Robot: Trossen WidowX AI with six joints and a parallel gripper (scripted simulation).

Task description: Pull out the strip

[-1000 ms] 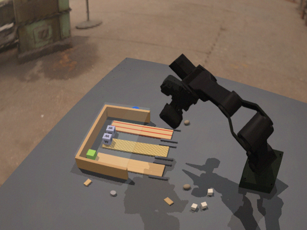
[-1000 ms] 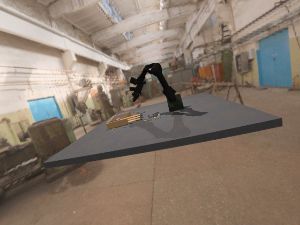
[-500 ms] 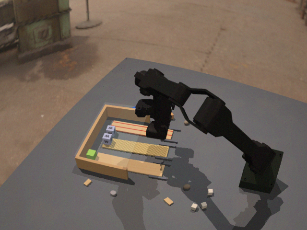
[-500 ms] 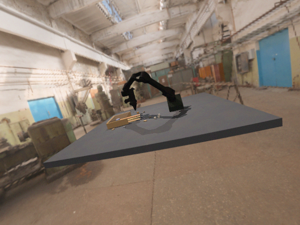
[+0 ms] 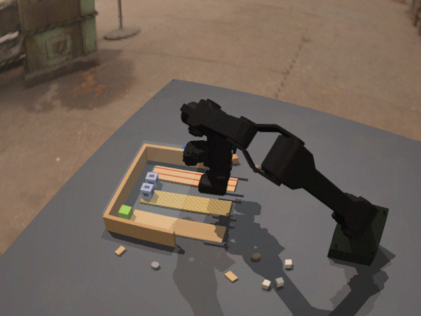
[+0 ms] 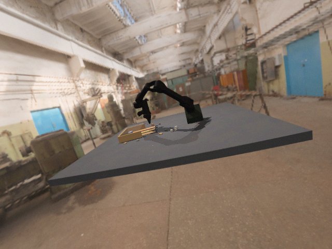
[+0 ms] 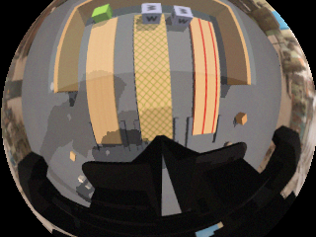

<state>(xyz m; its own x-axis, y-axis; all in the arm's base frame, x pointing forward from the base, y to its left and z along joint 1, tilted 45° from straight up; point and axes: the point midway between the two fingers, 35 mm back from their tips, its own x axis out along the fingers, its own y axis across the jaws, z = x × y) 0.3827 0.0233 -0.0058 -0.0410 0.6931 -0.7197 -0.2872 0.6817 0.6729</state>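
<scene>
Under my pincer (image 7: 162,148) the near end of the crisscross strip (image 7: 153,79), pincer squeezed tight shut, holding nothing, two lettered cubes (image 7: 152,11) far ahead.

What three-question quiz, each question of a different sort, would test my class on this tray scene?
1. True or false: the small green cube sits on the plain pale wooden strip.
2. Multiple choice: how many strips lie in the open-fronted wooden tray? A) two B) three C) four
3. Fill the gap: the black parallel-jaw gripper is ____ and holds nothing.

Key: 1 false; 2 B; 3 shut.
</scene>
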